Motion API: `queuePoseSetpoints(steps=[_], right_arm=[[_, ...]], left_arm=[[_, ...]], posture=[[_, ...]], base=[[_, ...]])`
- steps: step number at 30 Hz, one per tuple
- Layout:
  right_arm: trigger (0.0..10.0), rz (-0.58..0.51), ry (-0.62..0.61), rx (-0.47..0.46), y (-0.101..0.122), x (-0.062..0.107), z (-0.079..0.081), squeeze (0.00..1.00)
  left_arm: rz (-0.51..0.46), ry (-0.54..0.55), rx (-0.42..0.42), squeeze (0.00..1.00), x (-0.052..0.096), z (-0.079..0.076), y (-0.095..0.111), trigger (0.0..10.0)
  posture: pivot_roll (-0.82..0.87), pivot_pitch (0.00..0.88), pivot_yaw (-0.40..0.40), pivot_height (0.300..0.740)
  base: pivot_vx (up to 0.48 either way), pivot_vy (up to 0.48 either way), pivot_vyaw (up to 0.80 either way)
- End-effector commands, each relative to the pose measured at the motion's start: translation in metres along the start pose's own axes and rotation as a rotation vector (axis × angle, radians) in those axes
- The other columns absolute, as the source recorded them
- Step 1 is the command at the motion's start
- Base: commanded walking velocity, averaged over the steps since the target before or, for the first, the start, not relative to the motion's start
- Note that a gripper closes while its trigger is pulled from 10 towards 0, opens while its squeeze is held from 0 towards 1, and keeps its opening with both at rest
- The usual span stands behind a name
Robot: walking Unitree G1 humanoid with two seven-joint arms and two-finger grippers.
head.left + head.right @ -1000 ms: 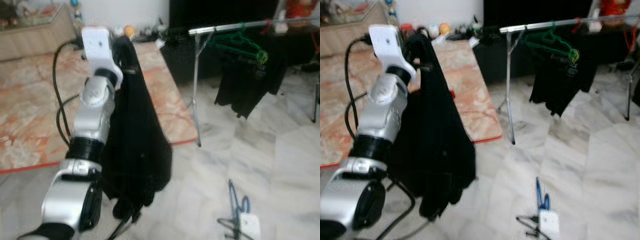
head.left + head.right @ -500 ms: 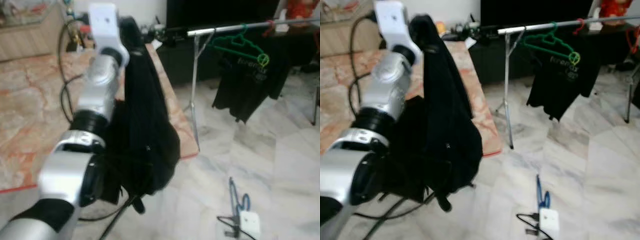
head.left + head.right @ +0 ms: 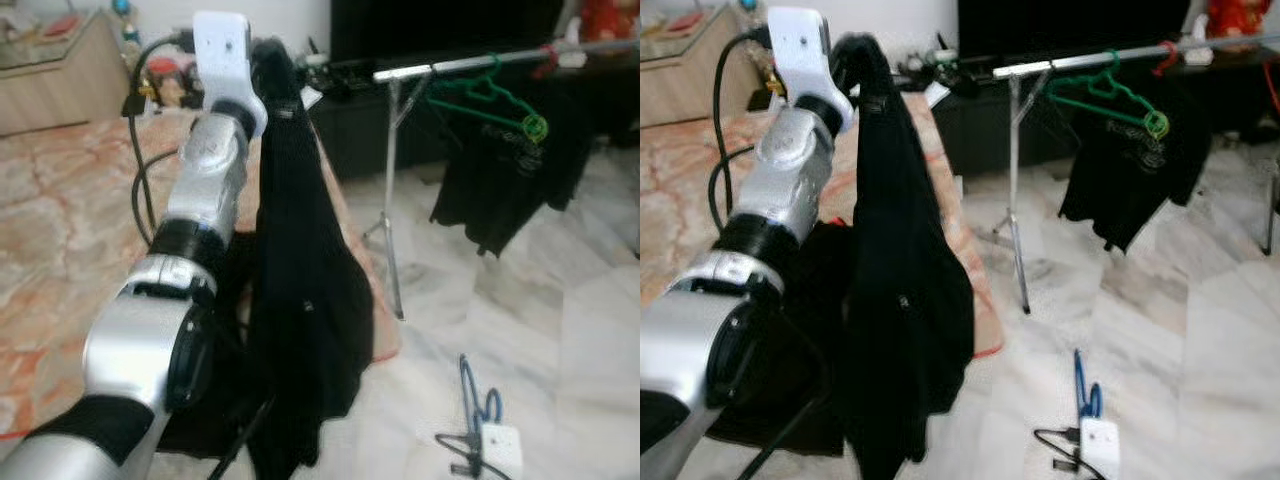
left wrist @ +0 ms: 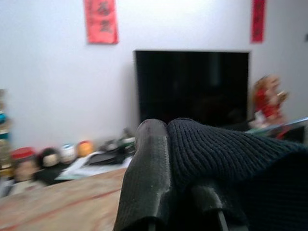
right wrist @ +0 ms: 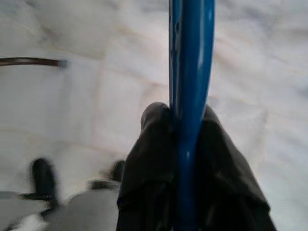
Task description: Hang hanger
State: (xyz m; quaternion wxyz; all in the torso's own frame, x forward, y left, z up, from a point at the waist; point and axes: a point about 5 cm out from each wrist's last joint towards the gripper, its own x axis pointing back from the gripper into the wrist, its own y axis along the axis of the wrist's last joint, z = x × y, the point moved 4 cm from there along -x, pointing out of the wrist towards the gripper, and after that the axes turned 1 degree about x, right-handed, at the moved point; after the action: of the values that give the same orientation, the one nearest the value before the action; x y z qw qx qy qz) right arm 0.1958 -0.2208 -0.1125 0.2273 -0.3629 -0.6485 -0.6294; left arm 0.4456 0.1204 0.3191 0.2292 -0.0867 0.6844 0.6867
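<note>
My left gripper (image 3: 268, 62) is raised high and shut on the top of a black knitted garment (image 3: 300, 300), which hangs down in long folds beside my silver arm. In the left wrist view the knit (image 4: 221, 144) lies pinched against a black finger (image 4: 149, 168). Low at the right, my right gripper (image 5: 185, 125) is shut on a blue hanger (image 3: 478, 392) held over the marble floor. A silver clothes rail (image 3: 480, 62) crosses the upper right, carrying a green hanger (image 3: 490, 92) with a black T-shirt (image 3: 505, 170).
An orange marbled table stands at the left. The rail's upright post (image 3: 392, 200) stands just right of the hanging garment. A dark TV (image 4: 192, 86) and low cabinet sit behind the rail. Black cables (image 3: 140, 190) loop by my left arm.
The view has shifted a little. My left arm has carried the black garment slightly rightward, nearer the rail post. The blue hanger stays low at the right.
</note>
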Motion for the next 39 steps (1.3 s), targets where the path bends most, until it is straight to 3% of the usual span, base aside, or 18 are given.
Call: queuePoseSetpoints(steps=[1,2,3,6,7,10,14,21,23,24,25,26,39], right_arm=[[10.0,0.011,-0.004,0.008,-0.006,0.002,-0.003,0.0],[10.0,0.011,-0.004,0.007,-0.006,0.002,-0.003,0.0],[10.0,0.011,-0.004,0.007,-0.006,0.002,-0.003,0.0],[10.0,0.012,0.004,0.029,-0.006,0.002,-0.003,0.0],[10.0,0.012,0.004,0.028,-0.007,0.002,-0.002,0.0],[10.0,0.012,0.006,0.027,-0.008,0.002,-0.002,0.0],[10.0,0.016,0.004,0.028,-0.009,0.003,-0.002,0.0],[10.0,0.02,0.004,0.025,-0.012,0.004,-0.002,0.0],[10.0,0.02,0.004,0.019,-0.013,0.004,-0.001,0.0],[10.0,0.02,0.004,0.018,-0.013,0.004,-0.001,0.0],[10.0,0.02,0.004,0.018,-0.013,0.004,0.0,0.0],[10.0,0.021,0.004,0.019,-0.013,0.004,0.0,0.0],[10.0,0.041,-0.001,0.006,-0.021,0.006,0.0,0.0]], left_arm=[[-0.008,-0.074,-0.029,0.0,0.005,-0.016,-0.003,10.0],[0.029,-0.105,-0.044,0.0,0.015,-0.02,-0.019,10.0],[0.029,-0.105,-0.044,0.0,0.015,-0.02,-0.019,10.0],[0.119,-0.13,-0.047,0.0,0.038,-0.022,-0.05,10.0],[0.173,-0.13,-0.042,0.0,0.056,-0.021,-0.068,10.0],[0.251,-0.145,-0.024,0.0,0.083,-0.025,-0.088,10.0],[0.324,-0.17,-0.015,0.0,0.108,-0.03,-0.101,10.0],[0.395,-0.166,-0.014,0.0,0.128,-0.035,-0.107,10.0],[0.409,-0.165,-0.009,0.49,0.132,-0.037,-0.107,10.0],[0.413,-0.164,-0.004,0.49,0.133,-0.038,-0.107,10.0],[0.415,-0.165,-0.002,0.89,0.134,-0.038,-0.107,10.0],[0.419,-0.167,-0.003,1.0,0.135,-0.039,-0.106,10.0],[0.474,-0.208,-0.024,1.0,0.146,-0.039,-0.106,10.0]], posture=[[-0.11,0.0,0.041,0.74],[-0.1,0.0,0.039,0.74],[-0.1,0.0,0.039,0.74],[-0.1,0.0,0.038,0.74],[-0.1,0.0,0.038,0.74],[-0.1,0.0,0.035,0.74],[-0.09,0.0,0.034,0.74],[-0.09,0.0,0.045,0.74],[-0.09,0.0,0.047,0.74],[-0.09,0.0,0.047,0.74],[-0.09,0.0,0.049,0.74],[-0.09,0.0,0.049,0.74],[-0.09,0.0,0.063,0.74]], base=[[0.0,0.0,0.0],[0.0,0.0,0.0],[0.0,0.0,0.0],[0.0,0.0,0.0],[0.0,0.0,0.0],[0.0,0.0,0.0],[0.0,0.0,0.0],[0.0,0.0,0.0],[0.0,0.0,0.0],[0.0,0.0,0.0],[0.0,0.0,0.0],[0.0,0.0,0.0],[0.0,0.0,0.0]])
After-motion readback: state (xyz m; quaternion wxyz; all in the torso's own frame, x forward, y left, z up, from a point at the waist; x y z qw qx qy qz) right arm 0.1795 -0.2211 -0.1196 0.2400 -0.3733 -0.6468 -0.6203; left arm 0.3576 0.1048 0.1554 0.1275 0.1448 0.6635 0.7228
